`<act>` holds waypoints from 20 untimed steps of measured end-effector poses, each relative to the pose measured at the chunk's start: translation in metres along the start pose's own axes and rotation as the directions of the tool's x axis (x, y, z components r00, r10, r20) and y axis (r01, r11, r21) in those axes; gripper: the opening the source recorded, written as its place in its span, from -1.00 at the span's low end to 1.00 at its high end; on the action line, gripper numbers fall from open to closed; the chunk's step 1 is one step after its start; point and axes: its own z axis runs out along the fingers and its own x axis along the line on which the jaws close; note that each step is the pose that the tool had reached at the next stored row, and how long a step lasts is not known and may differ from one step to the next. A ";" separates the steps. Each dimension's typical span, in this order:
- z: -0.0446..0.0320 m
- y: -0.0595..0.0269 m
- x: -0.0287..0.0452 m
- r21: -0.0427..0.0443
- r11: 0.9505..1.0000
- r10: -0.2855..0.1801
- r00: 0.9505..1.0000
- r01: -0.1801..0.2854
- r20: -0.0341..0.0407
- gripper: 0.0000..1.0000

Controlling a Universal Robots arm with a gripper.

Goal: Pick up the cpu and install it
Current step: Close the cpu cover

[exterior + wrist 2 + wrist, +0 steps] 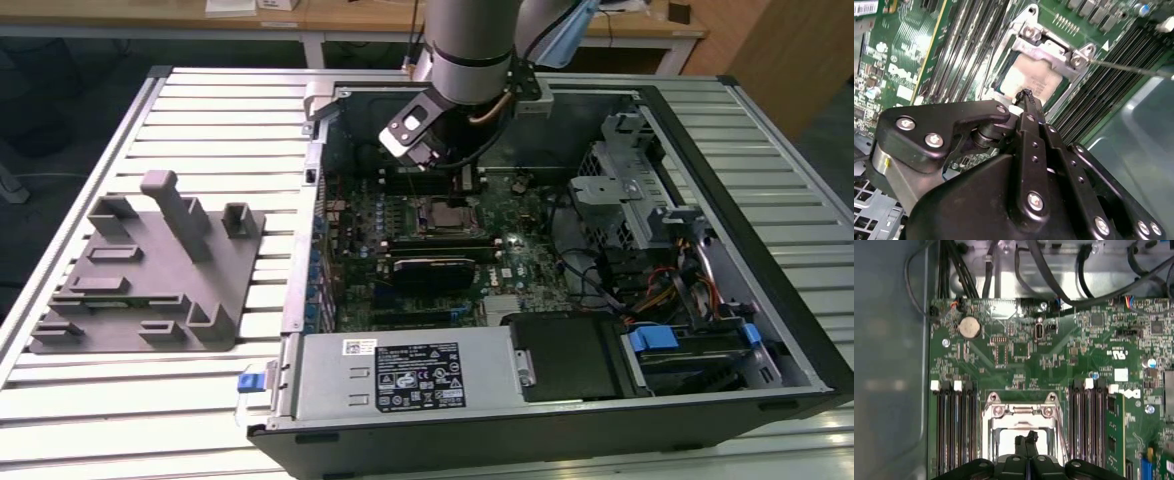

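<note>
Because the hand [1026,95], fingertips together, hangs just over the cpu [1029,77] lying in its socket frame [1050,50], a downward slip could skew it and bend pins.

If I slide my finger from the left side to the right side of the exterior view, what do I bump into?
Grey holder with posts → green motherboard → metal drive cage → case's black right wall.

The arm [470,40] reaches down steeply from above, with the wrist [451,95] upright. The gripper [1026,95] points downward, and its two black fingers [1020,443] are pressed together at the tips.
</note>
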 end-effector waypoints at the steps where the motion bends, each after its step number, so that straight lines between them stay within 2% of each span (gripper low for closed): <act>1: 0.0000 -0.0010 0.0000 0.000 1.000 0.000 1.000 0.000 0.000 -0.79; 8: 0.0000 -0.0014 0.0000 0.000 1.000 -0.001 1.000 0.001 0.000 -0.79; 12: 0.0001 -0.0015 0.0000 0.001 0.999 -0.038 0.999 0.038 -0.001 -0.79; 15: 0.0001 -0.0014 0.0000 0.002 0.996 -0.093 0.996 0.093 -0.003 -0.79; 20: 0.0001 -0.0014 0.0000 0.002 0.986 -0.169 0.986 0.169 -0.006 -0.79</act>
